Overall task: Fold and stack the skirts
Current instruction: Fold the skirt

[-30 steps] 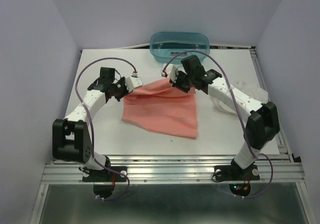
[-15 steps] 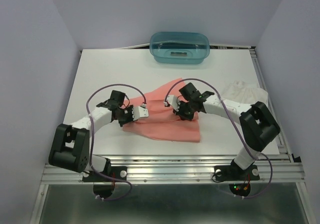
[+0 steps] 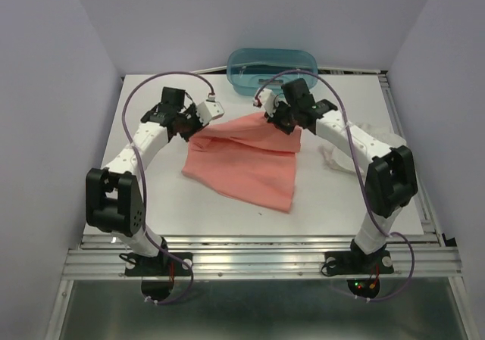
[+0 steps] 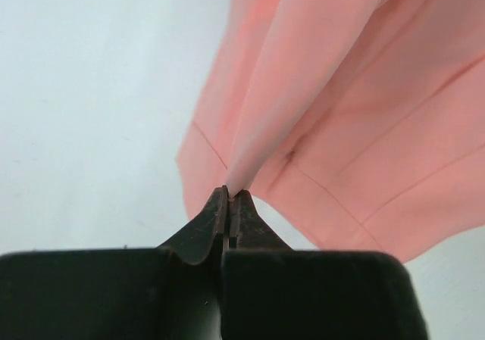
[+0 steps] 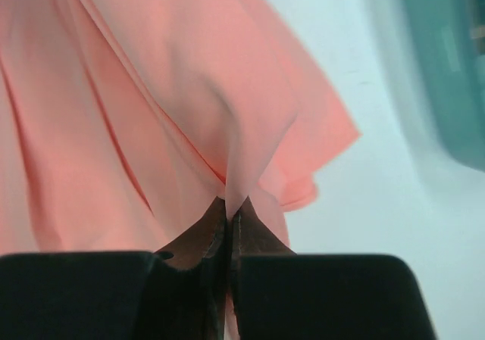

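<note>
Left pincer [image 4: 229, 193], right pincer [image 5: 229, 202] clamp pink skirt [image 3: 242, 166], seemingly above table [image 3: 341, 204].

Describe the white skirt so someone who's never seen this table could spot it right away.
Start at the white table, with the teal tub at its far edge. Right of the big salmon-pink skirt mid-table, the white skirt lies crumpled partly under the right arm. It is the only pale cloth, nearly matching the tabletop.

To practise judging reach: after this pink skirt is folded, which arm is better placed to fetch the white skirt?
Right. The white skirt lies on the right of the table, beside that arm; the left gripper would have to reach across the pink skirt, which it and the right gripper both pinch.
</note>
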Controlling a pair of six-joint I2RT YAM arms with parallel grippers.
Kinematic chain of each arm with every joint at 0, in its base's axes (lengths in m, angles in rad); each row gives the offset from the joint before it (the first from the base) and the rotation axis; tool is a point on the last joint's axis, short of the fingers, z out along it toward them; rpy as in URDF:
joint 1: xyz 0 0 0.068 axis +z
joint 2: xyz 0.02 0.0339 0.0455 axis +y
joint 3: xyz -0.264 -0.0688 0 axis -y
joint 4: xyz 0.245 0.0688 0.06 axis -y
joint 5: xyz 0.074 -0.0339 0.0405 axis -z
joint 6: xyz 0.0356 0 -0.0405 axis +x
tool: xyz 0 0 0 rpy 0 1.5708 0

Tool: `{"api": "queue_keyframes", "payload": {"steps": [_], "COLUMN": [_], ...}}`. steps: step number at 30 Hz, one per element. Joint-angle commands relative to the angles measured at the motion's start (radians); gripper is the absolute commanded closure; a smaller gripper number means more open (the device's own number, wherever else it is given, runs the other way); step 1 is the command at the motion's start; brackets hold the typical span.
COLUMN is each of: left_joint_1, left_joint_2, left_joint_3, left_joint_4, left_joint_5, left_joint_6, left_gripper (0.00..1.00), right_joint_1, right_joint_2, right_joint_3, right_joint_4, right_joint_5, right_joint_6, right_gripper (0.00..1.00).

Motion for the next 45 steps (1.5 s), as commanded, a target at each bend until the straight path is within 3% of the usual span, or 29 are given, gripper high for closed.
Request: {"api": "queue_keyframes", "payload": {"steps": [1,4,7,16,19,22,23,24,26,28,33,37,40,44,45], "left_joint_1": [0.013,0.013,0.013,0.007,-0.025,-0.064,-0.065,-0.065,-0.062,-0.059,-0.058,-0.059,-0.059,-0.059,-0.059], "left_joint_2": [-0.081,-0.144,-0.194,-0.294,-0.304,-0.293,-0.288,-0.288,-0.308,-0.357,-0.426,-0.428,-0.399,-0.354,-0.351], "left_joint_3": [0.102,0.120,0.056,-0.265,-0.438,-0.504,-0.519,-0.517,-0.486,-0.448,-0.353,-0.336,-0.366,-0.394,-0.398], "left_joint_4": [-0.091,-0.147,-0.222,-0.350,-0.310,-0.255,-0.241,-0.237,-0.255,-0.269,-0.289,-0.292,-0.246,-0.168,-0.154], "left_joint_5": [-0.034,-0.021,-0.005,0.014,-0.020,-0.053,-0.073,-0.078,-0.072,-0.046,-0.005,0.015,-0.001,-0.009,-0.005], "left_joint_6": [0.011,0.067,0.163,0.430,0.443,0.423,0.409,0.385,0.370,0.352,0.298,0.274,0.246,0.196,0.173], "left_gripper": [1.00,1.00,1.00,1.00,0.99,0.78,0.58,0.44,0.26,0.24,0.24,0.25,0.26,0.31,0.32], "right_joint_1": [-0.002,-0.002,0.038,0.176,0.213,0.235,0.245,0.245,0.245,0.245,0.245,0.254,0.302,0.314,0.314], "right_joint_2": [-0.044,-0.068,-0.131,-0.254,-0.265,-0.234,-0.222,-0.195,-0.185,-0.208,-0.268,-0.279,-0.260,-0.198,-0.170], "right_joint_3": [0.171,0.214,0.130,-0.318,-0.431,-0.493,-0.501,-0.495,-0.480,-0.455,-0.397,-0.406,-0.446,-0.478,-0.490], "right_joint_4": [-0.106,-0.203,-0.206,-0.126,-0.059,-0.007,0.007,0.009,0.003,-0.014,-0.109,-0.132,-0.080,-0.004,0.009], "right_joint_5": [-0.025,-0.070,-0.082,-0.111,-0.111,-0.096,-0.093,-0.090,-0.085,-0.106,-0.197,-0.258,-0.208,-0.122,-0.101], "right_joint_6": [-0.002,0.030,0.045,0.070,0.062,0.062,0.073,0.079,0.082,0.085,0.082,0.088,0.122,0.180,0.182], "right_gripper": [0.99,0.99,0.99,0.99,0.99,0.99,0.98,0.75,0.54,0.51,0.30,0.27,0.30,0.48,0.60]}}
